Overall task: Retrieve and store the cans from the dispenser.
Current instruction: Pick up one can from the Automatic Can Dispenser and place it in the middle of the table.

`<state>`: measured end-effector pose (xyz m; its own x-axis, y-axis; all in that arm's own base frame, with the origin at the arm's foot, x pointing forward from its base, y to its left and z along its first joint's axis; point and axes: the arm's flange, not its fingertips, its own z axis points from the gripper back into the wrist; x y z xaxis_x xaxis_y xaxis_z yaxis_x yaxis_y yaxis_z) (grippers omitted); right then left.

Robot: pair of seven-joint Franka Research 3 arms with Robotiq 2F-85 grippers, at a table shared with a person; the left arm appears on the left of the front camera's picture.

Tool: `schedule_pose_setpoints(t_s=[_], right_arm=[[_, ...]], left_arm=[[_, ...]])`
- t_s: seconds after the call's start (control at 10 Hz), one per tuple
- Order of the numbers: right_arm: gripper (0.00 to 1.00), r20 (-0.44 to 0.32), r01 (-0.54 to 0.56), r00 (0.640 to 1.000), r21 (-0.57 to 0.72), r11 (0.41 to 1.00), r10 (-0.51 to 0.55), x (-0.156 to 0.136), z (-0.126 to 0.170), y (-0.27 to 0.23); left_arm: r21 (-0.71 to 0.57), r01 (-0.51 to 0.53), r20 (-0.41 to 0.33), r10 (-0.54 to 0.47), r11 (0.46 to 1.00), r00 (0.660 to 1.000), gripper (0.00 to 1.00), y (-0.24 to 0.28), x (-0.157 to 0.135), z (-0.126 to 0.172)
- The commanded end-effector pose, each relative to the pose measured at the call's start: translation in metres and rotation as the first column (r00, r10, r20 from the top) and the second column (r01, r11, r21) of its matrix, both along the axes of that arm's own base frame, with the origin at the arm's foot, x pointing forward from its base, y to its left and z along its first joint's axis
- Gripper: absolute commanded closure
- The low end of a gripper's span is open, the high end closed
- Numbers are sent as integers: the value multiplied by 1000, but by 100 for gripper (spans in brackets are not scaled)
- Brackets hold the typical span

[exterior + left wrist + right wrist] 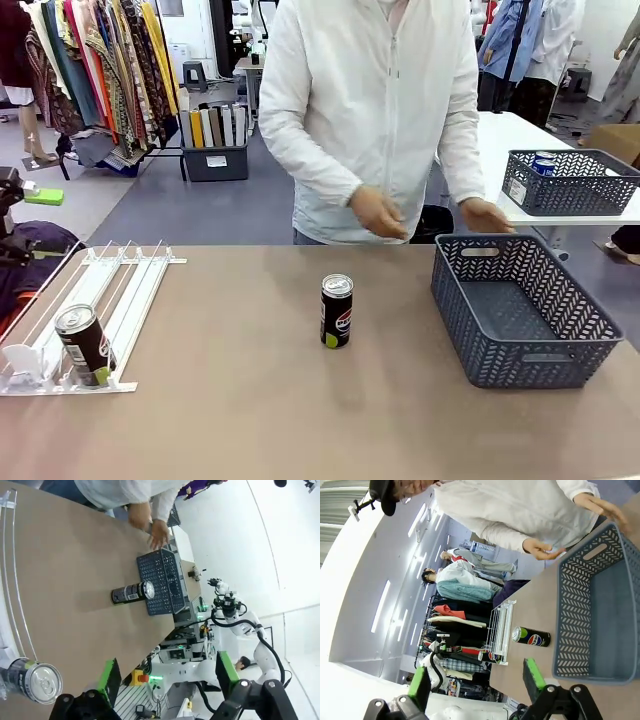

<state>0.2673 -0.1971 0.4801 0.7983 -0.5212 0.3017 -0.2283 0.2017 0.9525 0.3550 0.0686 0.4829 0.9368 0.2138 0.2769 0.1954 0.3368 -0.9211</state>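
Currently: left claw [169,672] spread, empty. Black can [32,680] at low end of dispenser [120,290], long axis near-upright, just beside left claw, which is the nearer claw. Second can [336,311] upright at centre of tabletop [250,400]. Right claw [477,677] spread, empty, by basket [600,605].

Left end effector [167,680] and right end effector [476,682] both have fingers spread wide.

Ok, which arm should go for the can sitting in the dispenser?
Left. The can shows close beside its open jaws, and the dispenser sits on the robot's left. The right arm's jaws face the basket, with that can far off.
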Motion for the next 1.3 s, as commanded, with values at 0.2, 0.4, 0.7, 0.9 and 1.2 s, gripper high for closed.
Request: schedule_pose_setpoints(t_s=[0.2,0.4,0.7,0.9,1.2], right_arm=[[0,23,5,1000,10,1000,-5,2,4,0],[0,23,5,1000,10,1000,-5,2,4,0],[0,23,5,1000,10,1000,-5,2,4,0],[0,23,5,1000,10,1000,-5,2,4,0],[0,23,5,1000,10,1000,-5,2,4,0]], left_arm=[[-13,-9,12,9,1000,1000,0,-1,-2,9],[-13,-9,12,9,1000,1000,0,-1,-2,9],[11,-6,11,6,1000,1000,0,1,-1,6],[274,72,-42,-63,959,997,0,-17,-5,24],[873,83,-143,90,480,986,0,-66,-16,38]])
